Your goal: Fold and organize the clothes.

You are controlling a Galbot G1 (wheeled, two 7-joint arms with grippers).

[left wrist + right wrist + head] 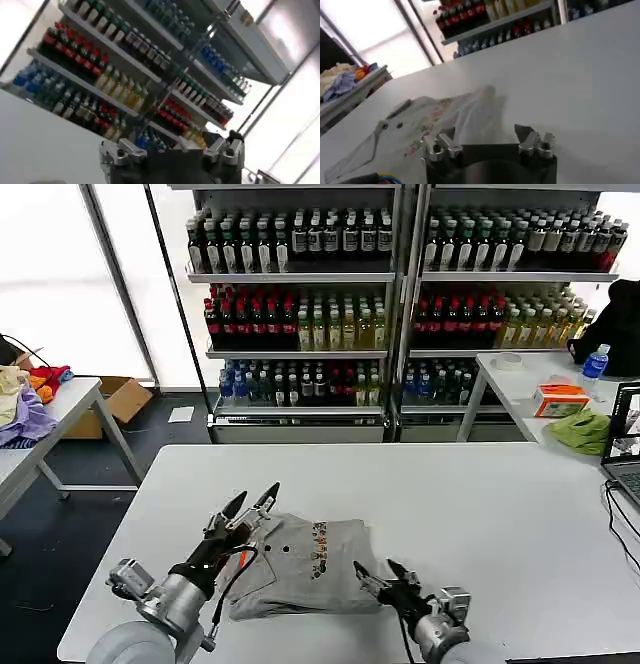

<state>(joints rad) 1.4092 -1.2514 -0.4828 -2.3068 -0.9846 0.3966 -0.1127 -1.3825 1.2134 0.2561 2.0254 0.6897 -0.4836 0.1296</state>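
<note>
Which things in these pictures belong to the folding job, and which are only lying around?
Belong to the job:
- grey shirt on the white table
- left gripper, open, above it
- right gripper, open, at its near edge

Lying about:
- garment heap
- green cloth
- bottle shelves
- laptop

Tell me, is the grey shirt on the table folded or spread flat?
Partly folded. The grey shirt lies bunched into a compact shape, its sides turned in, collar and chest print showing, on the white table.

Bare white table [480, 504] lies open ahead and to my right; the folded grey shirt [300, 569] fills the near-left, a laptop [625, 449] edging the far right.
</note>
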